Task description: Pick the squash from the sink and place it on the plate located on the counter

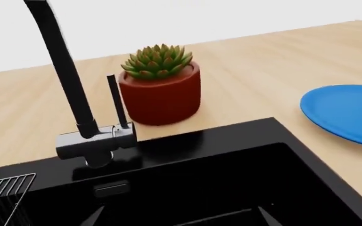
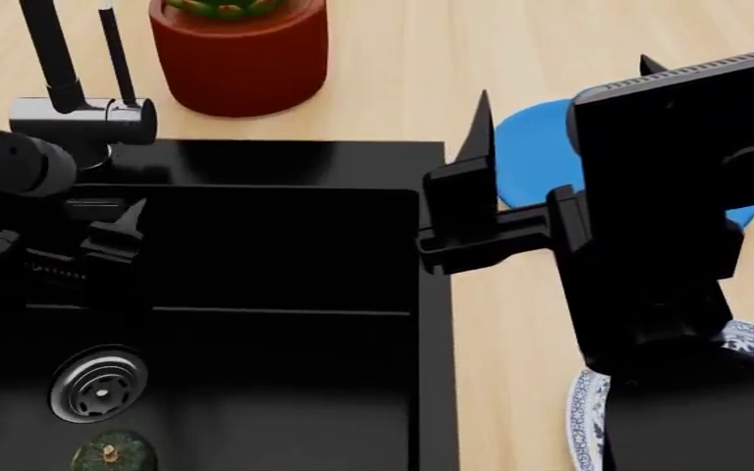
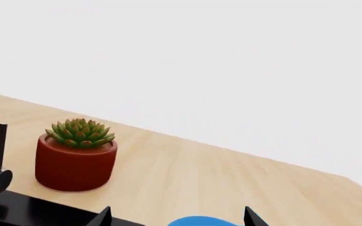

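Two grippers are up and neither carries anything, because the squash (image 2: pixel 113 453) lies untouched on the floor of the sink (image 2: pixel 286 294), just beside the round steel drain (image 2: pixel 98 385) on the side nearest me, stem up. That is low and close to my body, so I judge the reach down has not begun. My left gripper (image 2: pixel 113 234) hangs over the sink's far left part, near the faucet (image 2: pixel 82 116); its dark fingers blend into the black basin and I cannot tell whether they are spread or closed. Its wrist camera looks across the back rim of the sink toward the faucet, the potted succulent (image 1: pixel 160 84) behind it on the counter (image 1: pixel 263 70), and the plain blue plate (image 1: pixel 348 113) off to the sink's right. My right gripper (image 2: pixel 561 137) is held high over the sink's right rim with its fingers spread wide, nothing between them, pointing away from me toward the back of the counter; the two fingertips (image 3: pixel 101 217) frame the blue plate's edge in its wrist view. The arm behind it is raised and bulky, hiding most of the plate (image 2: pixel 587 412), whose blue floral rim peeks out right of the sink, near me. That plate sits well apart from the squash, with the sink wall between them.
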`<state>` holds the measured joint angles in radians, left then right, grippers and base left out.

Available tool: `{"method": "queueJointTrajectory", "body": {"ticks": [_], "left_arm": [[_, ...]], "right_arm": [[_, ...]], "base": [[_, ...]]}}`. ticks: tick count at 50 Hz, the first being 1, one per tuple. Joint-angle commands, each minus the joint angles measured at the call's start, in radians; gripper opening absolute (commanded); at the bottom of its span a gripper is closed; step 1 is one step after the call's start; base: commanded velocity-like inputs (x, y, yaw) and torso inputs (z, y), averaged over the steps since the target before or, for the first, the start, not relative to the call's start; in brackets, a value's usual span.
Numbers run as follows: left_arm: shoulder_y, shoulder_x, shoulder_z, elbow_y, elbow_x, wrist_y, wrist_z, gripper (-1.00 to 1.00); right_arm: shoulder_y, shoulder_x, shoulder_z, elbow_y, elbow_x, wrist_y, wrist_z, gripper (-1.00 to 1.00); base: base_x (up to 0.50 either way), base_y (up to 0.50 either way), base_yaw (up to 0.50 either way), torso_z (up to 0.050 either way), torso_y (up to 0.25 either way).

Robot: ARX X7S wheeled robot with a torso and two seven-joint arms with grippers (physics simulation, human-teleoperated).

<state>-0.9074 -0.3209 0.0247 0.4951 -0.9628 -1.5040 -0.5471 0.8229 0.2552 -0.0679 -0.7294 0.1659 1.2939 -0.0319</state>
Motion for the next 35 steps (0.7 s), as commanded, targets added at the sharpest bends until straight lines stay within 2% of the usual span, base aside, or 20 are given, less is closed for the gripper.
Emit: {"method": "queueJointTrajectory", "body": {"ticks": [1, 4, 8, 15, 19, 24, 32, 35], "left_arm": [[-0.109, -0.154, 0.057, -0.34, -0.85, -0.016, -0.613, 1.0], [-0.111, -0.188, 0.099, -0.41, -0.957, 0.015, -0.677, 1.0], [-0.125, -0.209, 0.16, -0.478, -1.022, 0.038, -0.73, 1.0], [-0.116, -0.194, 0.234, -0.594, -1.002, 0.033, -0.7, 1.0], [-0.088, -0.189, 0.248, -0.633, -0.912, 0.022, -0.622, 1.0], [-0.108, -0.189, 0.272, -0.692, -0.873, 0.018, -0.569, 1.0], [-0.083, -0.183, 0.325, -0.764, -0.699, 0.049, -0.381, 1.0], [-0.092, -0.179, 0.38, -0.796, -0.584, 0.084, -0.261, 1.0]], "right_arm": [[0.008, 0.012, 0.002, -0.01, 0.005, 0.016, 0.001, 1.0], [0.014, 0.011, -0.005, -0.011, 0.005, 0.022, 0.004, 1.0], [0.013, 0.013, -0.011, -0.012, 0.005, 0.023, 0.008, 1.0], [0.011, 0.02, -0.003, -0.016, 0.008, 0.024, 0.007, 1.0], [0.006, 0.022, -0.003, -0.008, 0.008, 0.015, 0.008, 1.0], [0.002, 0.025, -0.006, -0.006, 0.008, 0.009, 0.01, 1.0], [-0.001, 0.026, -0.01, 0.002, 0.009, 0.001, 0.013, 1.0], [-0.006, 0.027, -0.009, 0.005, 0.009, -0.006, 0.014, 1.0]], "base": [[0.0, 0.0, 0.0, 0.0, 0.0], [0.0, 0.0, 0.0, 0.0, 0.0], [0.0, 0.0, 0.0, 0.0, 0.0], [0.0, 0.0, 0.0, 0.0, 0.0], [0.0, 0.0, 0.0, 0.0, 0.0], [0.0, 0.0, 0.0, 0.0, 0.0], [0.0, 0.0, 0.0, 0.0, 0.0], [0.0, 0.0, 0.0, 0.0, 0.0]]}}
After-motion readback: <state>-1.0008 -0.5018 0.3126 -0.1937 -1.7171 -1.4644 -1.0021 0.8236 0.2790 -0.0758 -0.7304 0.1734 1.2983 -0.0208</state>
